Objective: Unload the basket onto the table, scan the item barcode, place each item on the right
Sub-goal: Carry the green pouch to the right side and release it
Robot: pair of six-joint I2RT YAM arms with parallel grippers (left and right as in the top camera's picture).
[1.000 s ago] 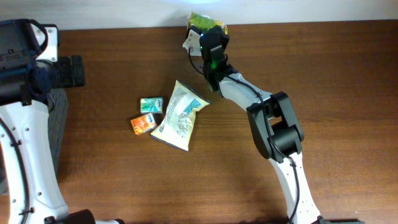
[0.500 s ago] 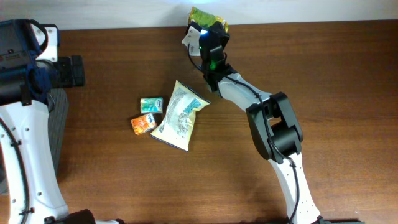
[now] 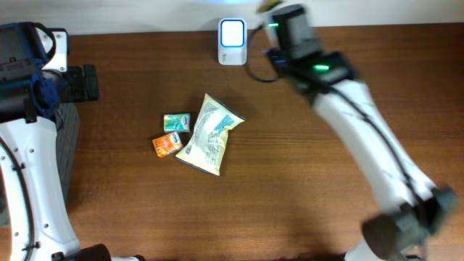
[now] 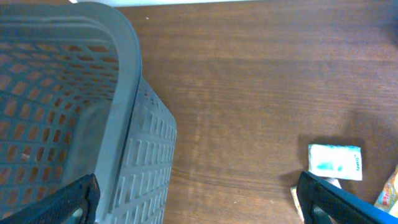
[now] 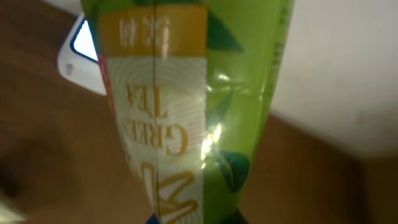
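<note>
The item is a green tea packet (image 5: 186,93), green and white with gold lettering, and it fills the right wrist view. My right gripper (image 5: 193,219) is shut on its lower end. In the overhead view this gripper (image 3: 283,18) sits at the table's far edge, just right of the scanner (image 3: 232,32). The scanner is a small white unit with a lit screen, and its corner shows behind the packet (image 5: 81,53). My left gripper (image 4: 199,202) stands wide open at the far left, with nothing between its fingers.
A grey mesh basket (image 4: 93,93) stands at the left edge under the left arm. Mid-table lie a white and yellow snack bag (image 3: 208,134), a teal packet (image 3: 176,122) and an orange packet (image 3: 167,145). The teal packet (image 4: 334,162) also shows in the left wrist view.
The right arm has swung to the right with the green tea packet, away from over the scanner, whose lit screen is now uncovered. The left arm has not moved.
</note>
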